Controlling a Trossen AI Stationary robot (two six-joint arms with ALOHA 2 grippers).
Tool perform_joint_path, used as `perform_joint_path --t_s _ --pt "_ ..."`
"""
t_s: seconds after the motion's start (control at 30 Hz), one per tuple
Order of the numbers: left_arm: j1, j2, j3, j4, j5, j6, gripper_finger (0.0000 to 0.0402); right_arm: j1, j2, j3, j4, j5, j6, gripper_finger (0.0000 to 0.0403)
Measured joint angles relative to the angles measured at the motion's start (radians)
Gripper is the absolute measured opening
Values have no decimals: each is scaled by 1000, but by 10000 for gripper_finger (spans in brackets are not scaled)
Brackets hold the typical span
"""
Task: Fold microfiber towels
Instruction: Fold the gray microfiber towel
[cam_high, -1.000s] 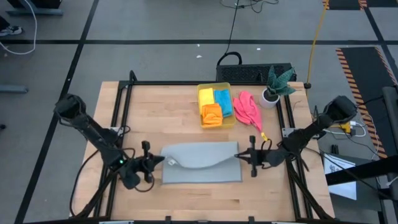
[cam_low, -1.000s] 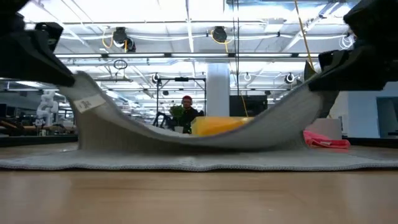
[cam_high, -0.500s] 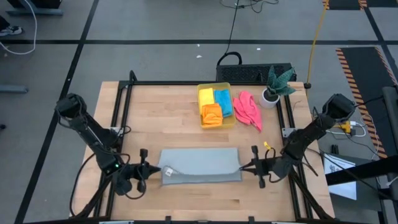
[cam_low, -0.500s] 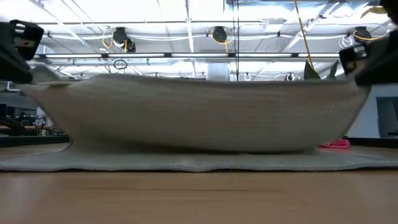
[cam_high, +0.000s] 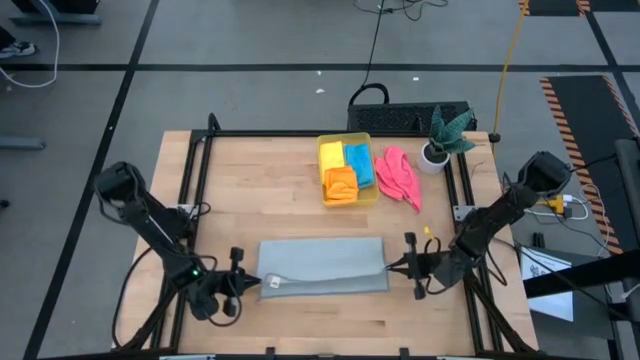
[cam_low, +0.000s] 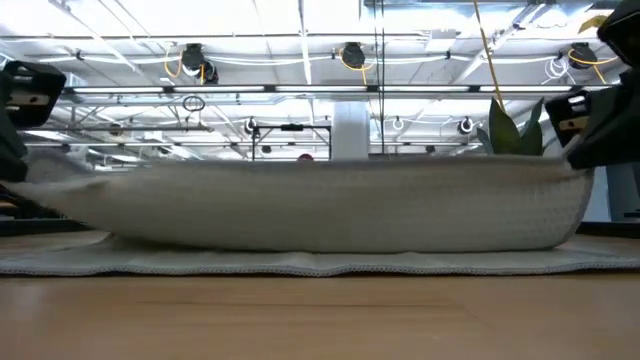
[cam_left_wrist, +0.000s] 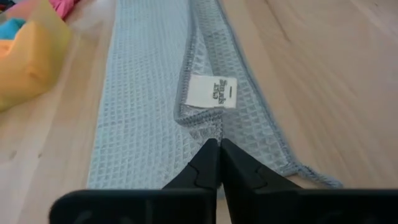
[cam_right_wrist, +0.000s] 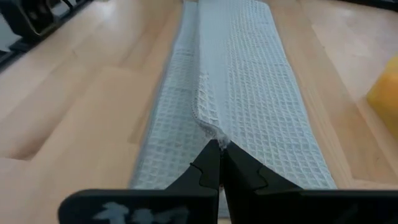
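The light grey towel (cam_high: 322, 265) lies near the table's front, folded over on itself. Its lower layer lies flat on the wood and its upper layer (cam_low: 320, 205) is draped over it, still raised at both ends. My left gripper (cam_high: 250, 285) is shut on the towel's left end, by a white label (cam_left_wrist: 213, 91). My right gripper (cam_high: 392, 268) is shut on its right end. The yellow, orange and blue towels lie in the yellow bin (cam_high: 328, 147). The pink towel (cam_high: 398, 175) lies crumpled on the table beside the bin. My left gripper pinches the upper layer's hemmed corner (cam_left_wrist: 205, 127) between its two fingers, just below the label. The fingers slant down, coming from the table's left. The corner is held a little above the lower layer, which lies on the table. My right gripper pinches the upper layer's hemmed corner (cam_right_wrist: 211, 130) between its two fingers. The fingers slant down, coming from the table's right. The corner is a little above the lower layer, and the cloth runs away from it with a slight sag.
The plant in its white pot (cam_high: 440, 140) stands at the table's far right corner. Black frame rails (cam_high: 190, 200) run along the table's left, right and far sides. Bare wood lies between the towel and the bin.
Both grippers have gone toward the table's near edge and down, still shut on the towel's corners. The lifted, sagging edge has come over onto the near half. The towel now lies folded in two, with its upper layer lower and flatter than before.
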Motion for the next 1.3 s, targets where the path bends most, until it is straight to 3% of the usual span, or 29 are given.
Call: perform_joint_path --t_s 0.13,0.33,0.5,0.7,0.9,1.07,1.2,1.3 --pt "0 37 0 33 1 1 33 -20 42 0 0 -13 1 0" --pt "1 88 0 74 41 3 31 -28 126 0 53 -136 5 0" --pt "20 104 0 78 81 -30 24 -29 180 -1 62 -137 48 12" --pt "34 76 0 91 103 -42 48 -27 164 -1 80 -143 119 62" --pt "34 -15 0 91 111 -42 90 -27 74 -1 152 -297 135 125" --pt "77 -31 1 109 144 -51 101 -35 39 -1 157 -260 81 147" --pt "160 11 1 136 232 -45 101 -70 67 -1 152 -155 72 144" --pt "210 30 1 182 287 -15 102 -111 101 -1 152 -161 73 141"
